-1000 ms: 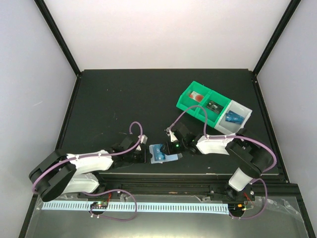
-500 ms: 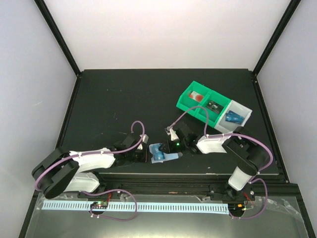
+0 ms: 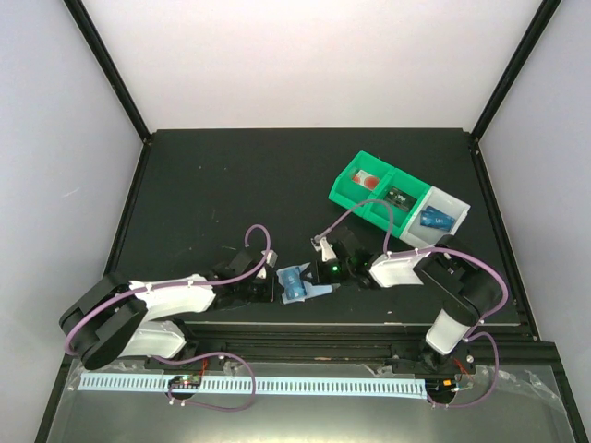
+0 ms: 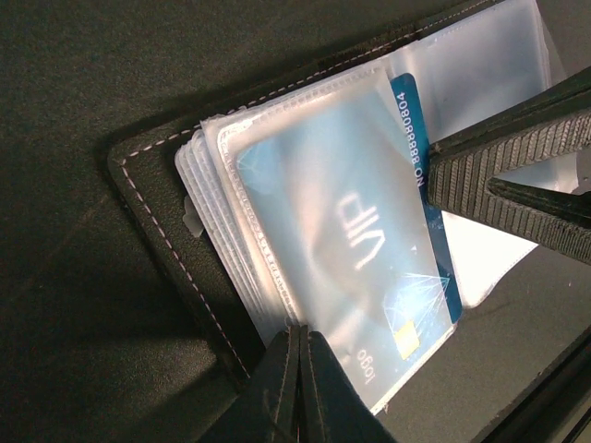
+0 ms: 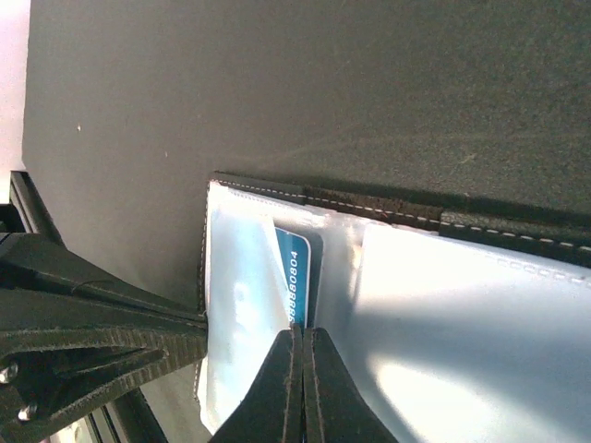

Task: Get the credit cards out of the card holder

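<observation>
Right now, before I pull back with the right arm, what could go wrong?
1. The right gripper pinches only the narrow exposed strip of the credit card; it may slip off as you pull.
2. The left gripper clamps the card holder by its clear sleeves, right beside the card's edge. If it also squeezes the card, the whole holder could drag along or a sleeve could tear.
</observation>
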`<state>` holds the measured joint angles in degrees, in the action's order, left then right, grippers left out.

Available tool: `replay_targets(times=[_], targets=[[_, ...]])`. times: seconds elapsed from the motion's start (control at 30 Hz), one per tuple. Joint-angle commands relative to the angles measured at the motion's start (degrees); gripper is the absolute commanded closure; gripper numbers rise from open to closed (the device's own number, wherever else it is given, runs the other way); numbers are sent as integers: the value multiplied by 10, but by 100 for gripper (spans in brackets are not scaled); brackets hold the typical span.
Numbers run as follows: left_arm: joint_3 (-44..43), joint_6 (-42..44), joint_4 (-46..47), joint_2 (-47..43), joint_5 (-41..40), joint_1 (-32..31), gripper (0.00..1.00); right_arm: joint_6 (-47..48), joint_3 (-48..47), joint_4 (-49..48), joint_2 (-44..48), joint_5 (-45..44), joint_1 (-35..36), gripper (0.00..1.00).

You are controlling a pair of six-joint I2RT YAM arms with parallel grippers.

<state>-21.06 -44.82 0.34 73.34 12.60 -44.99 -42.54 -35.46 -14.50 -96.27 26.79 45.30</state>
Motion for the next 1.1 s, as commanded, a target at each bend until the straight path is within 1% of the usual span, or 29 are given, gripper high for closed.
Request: replay_targets(times=[0.0, 0.13, 0.23, 0.33, 0.57, 0.73, 0.77, 0.87, 0.93, 1.07], targets=[[-2, 5, -47, 9, -28, 3, 99, 5, 18, -27, 11, 15, -6, 99], [8, -2, -33, 9, -24, 2, 98, 18, 24, -27, 8, 21, -17, 99], [16, -8, -21, 9, -24, 2, 98, 17, 45, -43, 15, 36, -41, 99], [10, -5, -27, 12, -29, 3, 98, 26, 56, -42, 30, 38, -54, 99], [-2, 8, -57, 4, -43, 3, 98, 35, 57, -33, 38, 46, -56, 99], [-4, -1, -71, -32, -41, 2, 98, 47, 45, -21, 27, 55, -57, 93], [-5, -6, -74, -44, -39, 3, 98, 51, 44, -17, 26, 55, -59, 93], [-12, -18, -78, -86, -25, 3, 91, 56, 48, -20, 20, 62, -71, 92], [-21, -24, -75, -107, -13, 2, 88, 56, 50, -22, 19, 67, -73, 90], [-41, -25, -44, -109, 20, 3, 85, 54, 51, -25, 22, 69, -73, 86]])
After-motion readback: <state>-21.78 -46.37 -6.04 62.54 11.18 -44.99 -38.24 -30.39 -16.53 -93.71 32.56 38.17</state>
